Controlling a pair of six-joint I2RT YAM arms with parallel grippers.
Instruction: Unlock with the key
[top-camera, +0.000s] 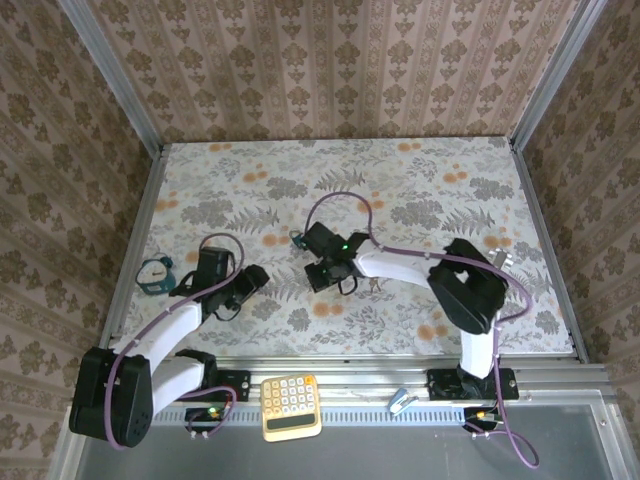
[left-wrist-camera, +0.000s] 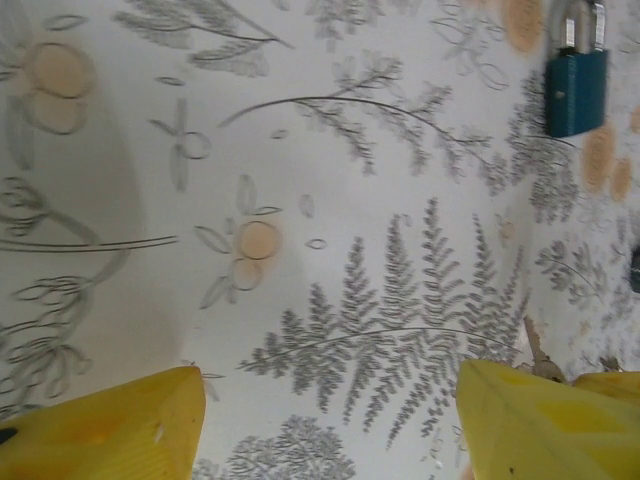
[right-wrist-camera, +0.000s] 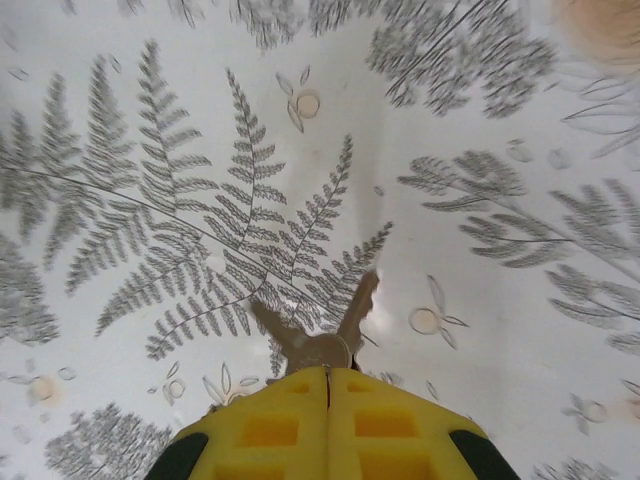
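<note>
I am working in a robot test cell, a lab set-up dressed to look domestic. The desk is boxed in on its left, far and right sides by flat wall panels covered in damask wallpaper and held in bare aluminium posts. A fern-and-flower print covers the desk. The left arm and the right arm are bolted to a metal rail along the near edge, trailing purple cables. A calculator lies on that rail.
</note>
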